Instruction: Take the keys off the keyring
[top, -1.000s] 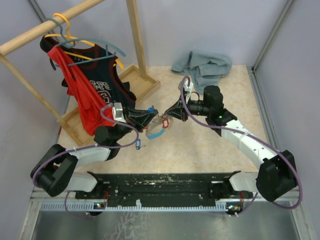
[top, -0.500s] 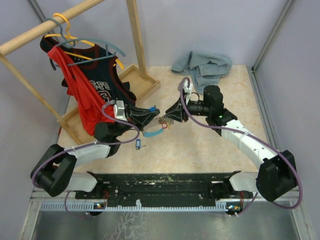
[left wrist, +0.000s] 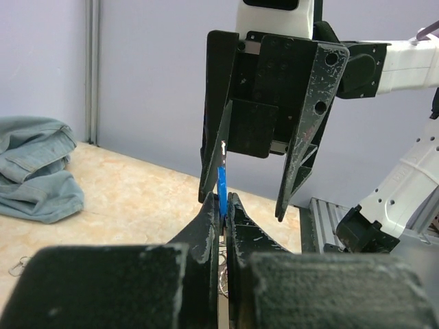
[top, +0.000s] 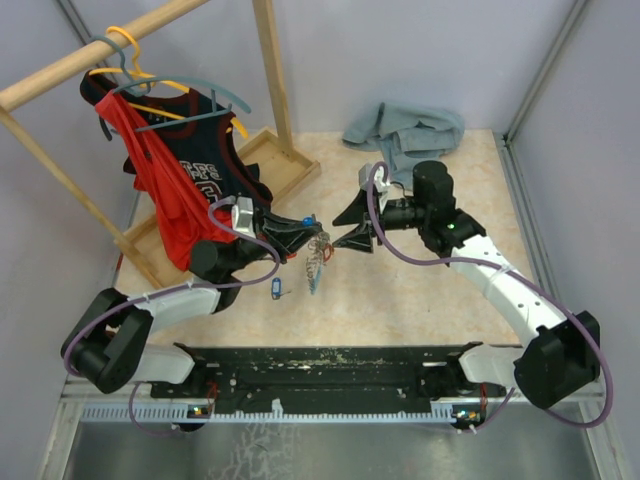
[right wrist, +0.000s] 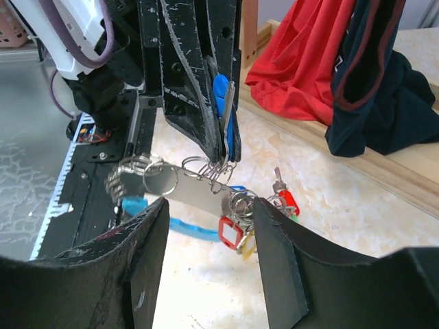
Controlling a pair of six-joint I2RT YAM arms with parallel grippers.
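The left gripper (left wrist: 221, 204) is clamped shut on a flat blue tag (left wrist: 221, 179) of smooth plastic, which is pinched edge-on between scuffed black fingers. Beneath its tips the keyring (right wrist: 203, 166), a thin silvery wire loop, is hung with a polished oblong metal plate (right wrist: 177, 189). The keys (right wrist: 285, 199), small and silvery with red plastic heads and tags, are bunched below it. The right gripper (right wrist: 209, 205) is half open just beside that bunch, with nothing gripped between its matte, wedge-shaped fingers.
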